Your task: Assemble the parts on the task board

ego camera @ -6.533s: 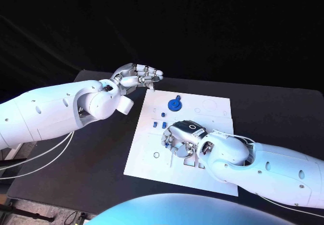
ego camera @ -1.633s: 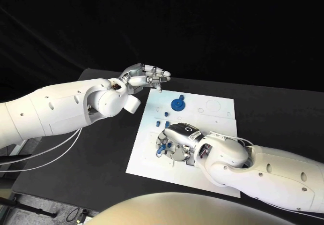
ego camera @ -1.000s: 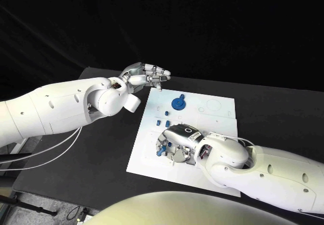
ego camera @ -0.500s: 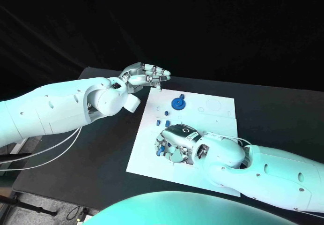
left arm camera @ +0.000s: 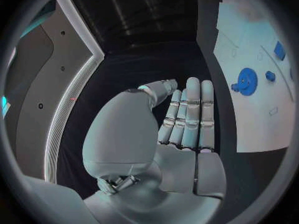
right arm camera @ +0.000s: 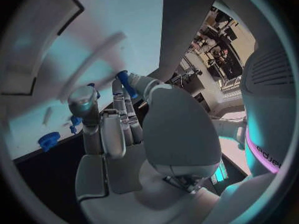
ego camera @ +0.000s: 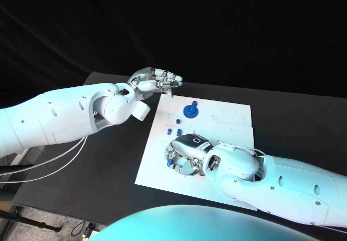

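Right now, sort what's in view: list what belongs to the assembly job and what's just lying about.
Job:
- white task board
- blue gear on it
- small blue pegs
- blue part pinched by right robot hand

Just there:
- left robot hand, holding nothing
- black table

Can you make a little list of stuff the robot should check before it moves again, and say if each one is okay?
1. Right hand holds a blue piece: ok, pinched at the fingertips.
2. Right hand is over the white board: ok.
3. Piece lined up with its hole: cannot tell, the hand hides it.
4. Left hand clear of the board: ok, raised past the board's far corner and holding nothing.
5. Blue gear out of the way: ok, it sits farther up the board.
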{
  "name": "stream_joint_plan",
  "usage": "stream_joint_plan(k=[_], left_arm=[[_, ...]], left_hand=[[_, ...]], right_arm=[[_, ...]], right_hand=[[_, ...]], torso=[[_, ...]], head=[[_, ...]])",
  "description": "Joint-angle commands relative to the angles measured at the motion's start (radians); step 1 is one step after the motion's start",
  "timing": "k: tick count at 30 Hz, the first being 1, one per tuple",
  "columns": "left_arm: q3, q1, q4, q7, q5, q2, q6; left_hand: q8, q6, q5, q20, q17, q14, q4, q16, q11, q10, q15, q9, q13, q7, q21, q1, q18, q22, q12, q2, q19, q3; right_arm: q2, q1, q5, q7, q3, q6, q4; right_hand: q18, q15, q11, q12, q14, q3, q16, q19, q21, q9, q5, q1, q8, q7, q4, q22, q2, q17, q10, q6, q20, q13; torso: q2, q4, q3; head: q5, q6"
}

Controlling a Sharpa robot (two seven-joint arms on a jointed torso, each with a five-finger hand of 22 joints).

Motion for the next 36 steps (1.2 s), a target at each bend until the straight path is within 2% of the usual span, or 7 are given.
stream_joint_plan(k=[1,10,16,22,28,34,36], left_arm=[[0.001,0.001,0.002,0.004,-0.002,0.002,0.018],[0.0,0.001,0.002,0.003,-0.002,0.0,0.017],[0.0,0.001,0.002,0.003,-0.002,-0.002,0.017],[-0.001,0.001,0.0,0.004,-0.002,-0.003,0.018],[-0.008,0.001,-0.005,0.004,-0.002,-0.003,0.019],[-0.015,0.001,-0.009,0.006,-0.002,-0.005,0.017],[-0.017,0.0,-0.011,0.007,-0.002,-0.004,0.017]], left_hand=[[0.006,0.0,0.003,0.001,-0.001,-0.001,-0.007,0.002,0.002,-0.006,0.0,-0.001,-0.001,0.004,-0.001,-0.003,0.014,0.0,0.005,0.003,-0.002,-0.001],[0.006,0.0,0.003,0.001,-0.001,-0.001,-0.007,0.002,0.002,-0.006,0.0,-0.001,-0.001,0.004,-0.001,-0.003,0.014,0.0,0.005,0.003,-0.002,-0.001],[0.006,0.0,0.003,0.001,-0.001,-0.001,-0.007,0.002,0.002,-0.006,0.0,-0.001,-0.001,0.004,-0.001,-0.003,0.014,0.0,0.005,0.003,-0.002,-0.001],[0.006,0.0,0.003,0.001,-0.001,-0.001,-0.007,0.002,0.002,-0.006,0.0,-0.001,-0.001,0.004,-0.001,-0.003,0.014,0.0,0.005,0.003,-0.002,-0.001],[0.008,-0.001,0.003,0.001,-0.002,-0.003,-0.009,0.002,0.002,-0.01,0.0,-0.001,-0.002,0.004,-0.001,-0.005,0.014,-0.001,0.007,0.004,-0.003,-0.002],[0.008,-0.002,0.003,0.002,-0.002,-0.003,-0.009,0.002,0.002,-0.01,0.001,-0.001,-0.002,0.004,-0.001,-0.005,0.014,-0.001,0.007,0.004,-0.003,-0.002],[0.008,-0.002,0.003,0.002,-0.002,-0.003,-0.009,0.002,0.002,-0.01,0.001,-0.001,-0.002,0.004,-0.001,-0.005,0.014,-0.001,0.007,0.004,-0.003,-0.002]], right_arm=[[-0.002,-0.004,-0.011,-0.018,-0.002,-0.003,0.001],[-0.019,-0.007,-0.014,-0.017,-0.002,-0.078,0.019],[-0.062,-0.004,-0.011,0.005,-0.001,-0.147,0.057],[-0.158,0.03,0.057,0.047,0.01,-0.207,0.118],[-0.322,0.096,0.362,0.081,0.015,-0.193,0.156],[-0.473,0.117,0.525,0.044,0.008,-0.147,0.181],[-0.516,0.116,0.532,0.021,0.006,-0.137,0.195]], right_hand=[[-0.007,0.013,0.01,-0.006,0.03,-0.011,-0.004,-0.004,-0.01,-0.003,0.002,-0.006,-0.008,0.002,-0.003,-0.005,-0.021,-0.008,-0.034,-0.013,0.007,-0.007],[-0.014,0.021,0.018,0.02,0.003,-0.082,-0.046,0.017,0.023,-0.009,0.009,-0.017,-0.027,0.007,-0.005,0.018,-0.038,-0.111,-0.122,-0.053,0.017,-0.011],[-0.008,0.024,0.022,0.141,-0.003,-0.361,-0.063,0.005,-0.015,-0.011,0.021,0.078,-0.038,0.004,0.04,0.006,0.023,-0.148,-0.251,-0.094,0.021,-0.003],[-0.01,0.021,0.018,0.209,0.004,-0.423,-0.057,0.013,-0.009,-0.013,0.049,0.12,-0.041,0.004,0.083,0.014,0.031,-0.139,-0.269,-0.105,0.019,0.0],[-0.023,0.016,0.012,0.283,0.018,-0.406,-0.036,0.049,0.059,-0.009,0.063,0.121,-0.018,0.018,0.132,0.056,0.054,-0.092,-0.14,-0.054,0.016,0.009],[-0.049,-0.035,-0.052,0.49,0.046,-0.428,0.019,0.11,0.207,0.009,0.062,0.05,0.035,-0.037,0.174,0.145,0.033,0.038,0.104,0.0,-0.03,0.168],[-0.058,-0.043,-0.055,0.822,0.056,-0.453,0.038,0.126,0.247,0.025,0.065,0.016,0.058,-0.049,0.165,0.171,0.042,0.091,0.152,-0.005,-0.037,0.571]], torso=[[0.0,-0.0005,0.0001],[0.002,0.0003,0.0006],[0.0,0.0001,0.0007],[-0.002,-0.0014,0.0006],[-0.008,-0.0057,-0.0007],[-0.014,-0.0164,-0.001],[-0.016,-0.0181,-0.0002]], head=[[0.0,0.0],[0.0,0.0],[-0.001,0.003],[-0.01,0.009],[-0.061,0.018],[-0.115,0.021],[-0.125,0.021]])
